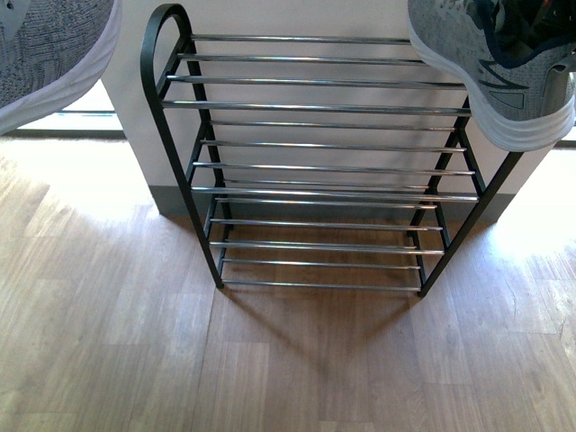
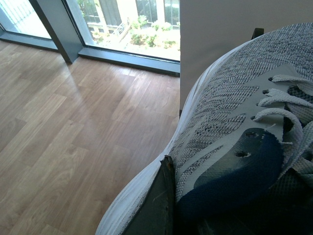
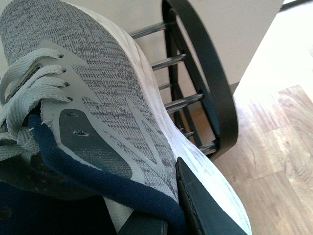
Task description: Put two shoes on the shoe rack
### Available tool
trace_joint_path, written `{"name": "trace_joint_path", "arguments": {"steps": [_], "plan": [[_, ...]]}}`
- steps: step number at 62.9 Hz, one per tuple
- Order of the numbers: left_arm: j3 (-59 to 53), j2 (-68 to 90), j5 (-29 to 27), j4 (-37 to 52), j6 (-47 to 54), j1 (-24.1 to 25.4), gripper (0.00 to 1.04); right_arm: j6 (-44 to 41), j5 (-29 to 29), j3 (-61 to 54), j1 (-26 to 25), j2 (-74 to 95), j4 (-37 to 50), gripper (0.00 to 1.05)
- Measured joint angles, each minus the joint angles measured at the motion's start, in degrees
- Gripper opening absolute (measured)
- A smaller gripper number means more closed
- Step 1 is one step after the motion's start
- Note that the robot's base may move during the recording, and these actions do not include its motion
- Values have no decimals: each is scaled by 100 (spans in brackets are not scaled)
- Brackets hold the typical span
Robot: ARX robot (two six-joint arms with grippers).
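Left shoe (image 1: 45,49): grey knit with a white sole. We see it in the air at 10 o'clock from the shoe rack (image 1: 315,166), apart from it.
Right shoe (image 1: 490,63): the same kind, at 2 o'clock, over the right end of the top bars. We cannot tell if it touches them.
Left gripper (image 2: 195,215): clamped on the left shoe, with one dark finger (image 2: 161,196) against the sole edge.
Right gripper (image 3: 166,215): clamped on the right shoe in the same way.
Shoe rack: upright on the wooden floor (image 1: 108,342).
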Motion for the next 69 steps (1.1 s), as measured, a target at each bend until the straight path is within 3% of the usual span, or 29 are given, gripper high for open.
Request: {"name": "trace_joint_path", "arguments": {"steps": [29,53,69], "plan": [[0,0,-2,0,0,0,2,339,94,1436,-282,892,-868,1],[0,0,2,0,0,0,2,911,-660,1325,-256,662,-1012,1],[0,0,0,0,0,0,2,1207,-573,1290,-203,634,-1108,1]]}}
